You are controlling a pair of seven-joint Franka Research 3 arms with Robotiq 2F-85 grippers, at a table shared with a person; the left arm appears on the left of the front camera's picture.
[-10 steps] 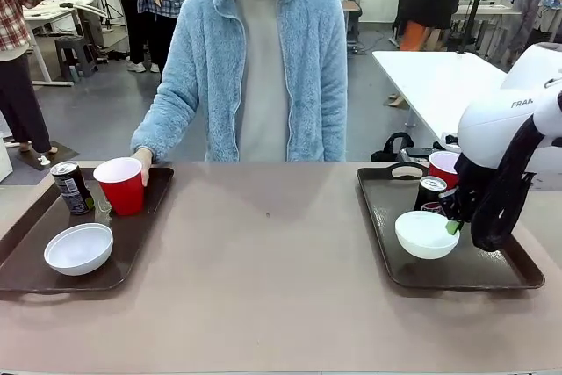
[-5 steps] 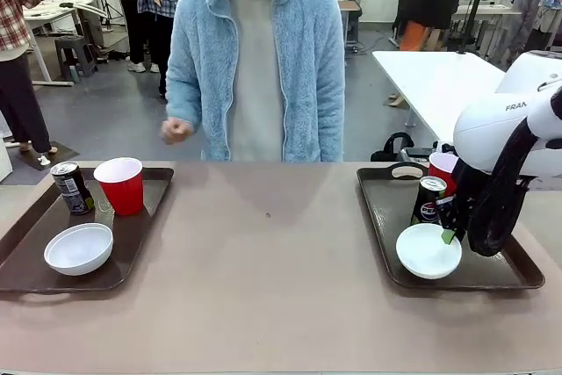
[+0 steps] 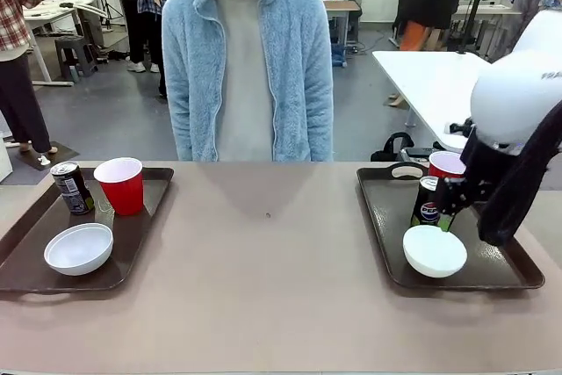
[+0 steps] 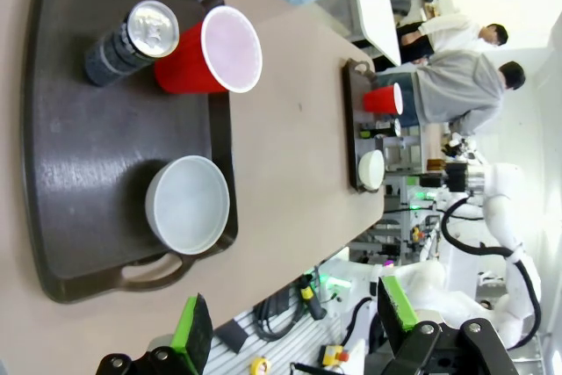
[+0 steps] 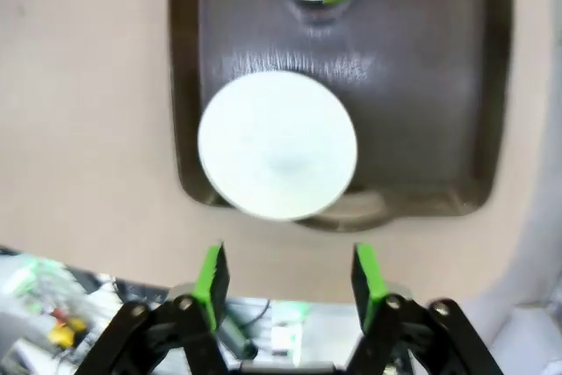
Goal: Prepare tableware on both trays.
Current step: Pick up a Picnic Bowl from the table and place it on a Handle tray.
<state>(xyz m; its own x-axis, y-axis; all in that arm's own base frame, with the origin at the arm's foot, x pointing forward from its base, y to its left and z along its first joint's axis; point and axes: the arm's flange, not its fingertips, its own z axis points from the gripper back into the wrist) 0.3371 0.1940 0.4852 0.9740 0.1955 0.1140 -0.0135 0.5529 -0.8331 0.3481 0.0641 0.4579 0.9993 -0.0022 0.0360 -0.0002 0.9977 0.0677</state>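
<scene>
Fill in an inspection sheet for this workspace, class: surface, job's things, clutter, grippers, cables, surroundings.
Surface: tan table, two dark brown trays on it.
Job's things: left tray holds a white bowl, a red cup and a black-grey can; right tray holds a white bowl, a Pepsi can and a red cup.
Clutter: nothing seen.
Grippers: left gripper open, empty; right gripper open, empty, above the right bowl.
Cables: nothing seen on the table.
Surroundings: person in a light blue fleece across the table; other people and tables behind.
</scene>
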